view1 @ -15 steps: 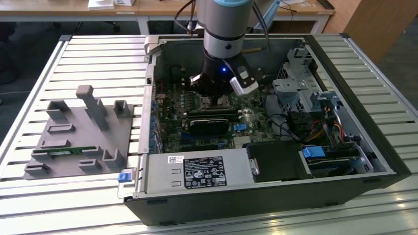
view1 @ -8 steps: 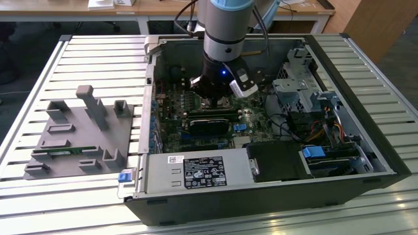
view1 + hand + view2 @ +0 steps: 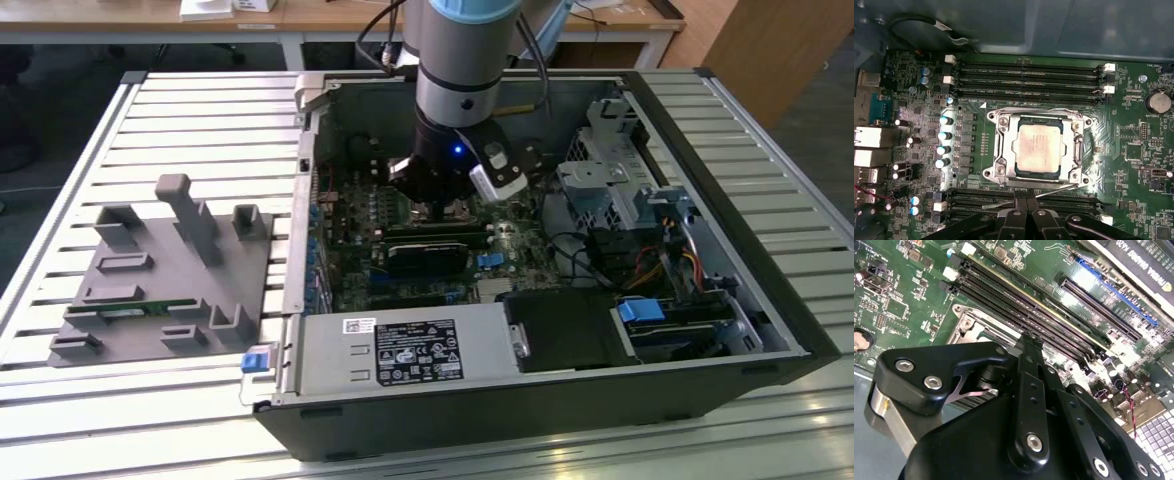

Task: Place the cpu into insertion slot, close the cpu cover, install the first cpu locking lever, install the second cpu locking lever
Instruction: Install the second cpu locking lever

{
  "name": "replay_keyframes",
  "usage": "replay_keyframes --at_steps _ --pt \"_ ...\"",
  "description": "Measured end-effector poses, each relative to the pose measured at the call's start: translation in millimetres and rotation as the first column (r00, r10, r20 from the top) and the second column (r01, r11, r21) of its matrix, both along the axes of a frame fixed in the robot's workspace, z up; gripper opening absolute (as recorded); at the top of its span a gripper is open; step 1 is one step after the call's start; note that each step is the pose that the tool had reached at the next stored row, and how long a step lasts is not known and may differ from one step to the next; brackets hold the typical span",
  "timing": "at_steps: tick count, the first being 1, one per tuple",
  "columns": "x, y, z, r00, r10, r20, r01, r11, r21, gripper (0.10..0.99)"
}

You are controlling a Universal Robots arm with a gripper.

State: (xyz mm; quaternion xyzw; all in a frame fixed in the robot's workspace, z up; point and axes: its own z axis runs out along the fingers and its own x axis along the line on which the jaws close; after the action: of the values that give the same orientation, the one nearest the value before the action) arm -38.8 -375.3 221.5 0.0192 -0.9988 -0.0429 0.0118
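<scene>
Arm reaches down into the open computer case [image 3: 747, 330] on the slatted counter [image 3: 200, 120]. Gripper [image 3: 1026, 212] hangs low over the green motherboard [image 3: 1134, 150], just beside the insertion slot [image 3: 999, 150]. Fingers [image 3: 1019, 205] pressed together, nothing visibly between them. The cpu [image 3: 1039, 148] lies flat in the slot; the cpu cover [image 3: 1074, 130] is down around it. A thin lever wire [image 3: 1054, 190] crosses the slot's edge nearest the gripper, apparently unlatched. Memory slots [image 3: 1029, 75] flank the slot on two sides.
</scene>
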Motion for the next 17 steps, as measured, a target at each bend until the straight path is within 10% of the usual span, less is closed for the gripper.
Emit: replay_keyframes --at_steps 17 --pt "-4.3 -7.1 -0.5 1.0000 -0.001 0.0000 0.001 0.9998 0.019 0.106"
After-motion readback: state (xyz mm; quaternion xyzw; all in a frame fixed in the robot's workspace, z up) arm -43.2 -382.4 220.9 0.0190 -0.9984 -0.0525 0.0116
